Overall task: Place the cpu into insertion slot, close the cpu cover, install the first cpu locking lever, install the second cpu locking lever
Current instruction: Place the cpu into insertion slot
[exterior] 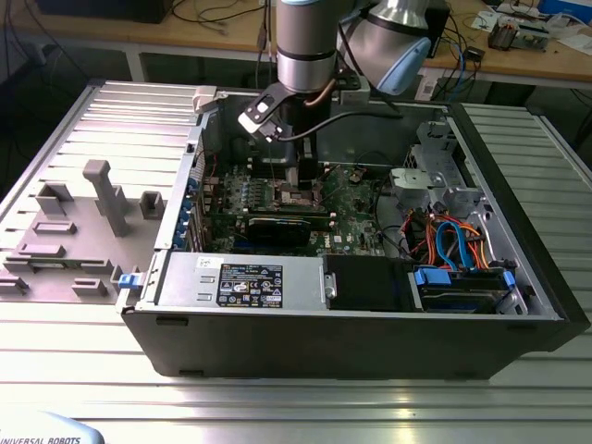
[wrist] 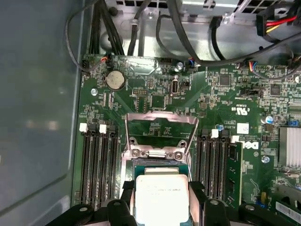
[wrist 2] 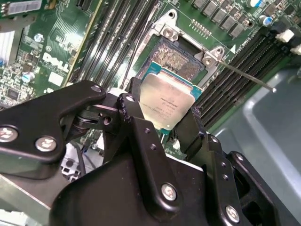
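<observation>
The tool [wrist 2: 162, 115] is clamped on the cpu [wrist 2: 164, 99], a finger on each of two opposite edges. It reaches down into the open computer case [exterior: 370, 342] at the middle of the bench [exterior: 277, 407]. Near the middle of the green motherboard [wrist: 155, 89], the cpu cover [wrist: 162, 116] stands swung up. The insertion slot [wrist 2: 178, 56] lies bare, its dark centre showing past the chip. The cpu hangs just over the slot's near edge, apparently unseated. One thin locking lever [wrist 2: 249, 75] juts free. No step looks finished: seating the chip, closing the cover and both levers are left.

The exterior view looks down from afar into the computer case [exterior: 370, 344]; both wrist views, close behind the hand [wrist 2: 164, 107] [wrist: 162, 194], share chip [wrist 2: 165, 99] [wrist: 161, 200] and socket [wrist 2: 176, 56] [wrist: 157, 163].
</observation>
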